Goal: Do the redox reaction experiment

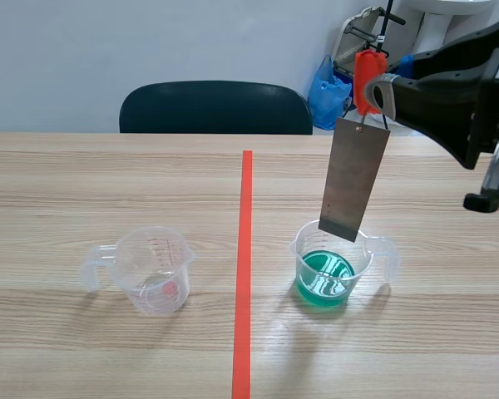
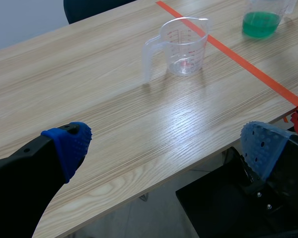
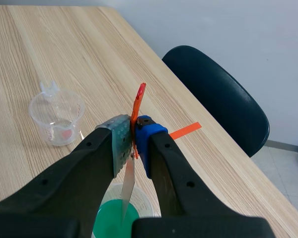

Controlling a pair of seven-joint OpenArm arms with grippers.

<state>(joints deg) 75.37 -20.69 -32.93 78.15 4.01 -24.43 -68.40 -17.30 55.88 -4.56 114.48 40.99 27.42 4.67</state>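
My right gripper [image 1: 373,90] is raised over the table's right half, shut on a red clip [image 1: 367,76] from which a grey metal strip [image 1: 354,179] hangs. The strip's lower edge sits just above the rim of a clear cup of green liquid [image 1: 326,278]. In the right wrist view the clip [image 3: 138,100] is pinched between the pads, the strip [image 3: 128,187] hanging edge-on over the green cup [image 3: 113,220]. An empty clear measuring cup [image 1: 152,270] stands left of the tape line. My left gripper [image 2: 164,148] is open near the table's near edge, short of the empty cup [image 2: 182,46].
An orange-red tape line [image 1: 244,266] splits the table. A dark chair [image 1: 214,107] stands behind the far edge, with a blue bag [image 1: 328,91] and a rack beyond. The green cup [image 2: 261,19] lies past the tape in the left wrist view.
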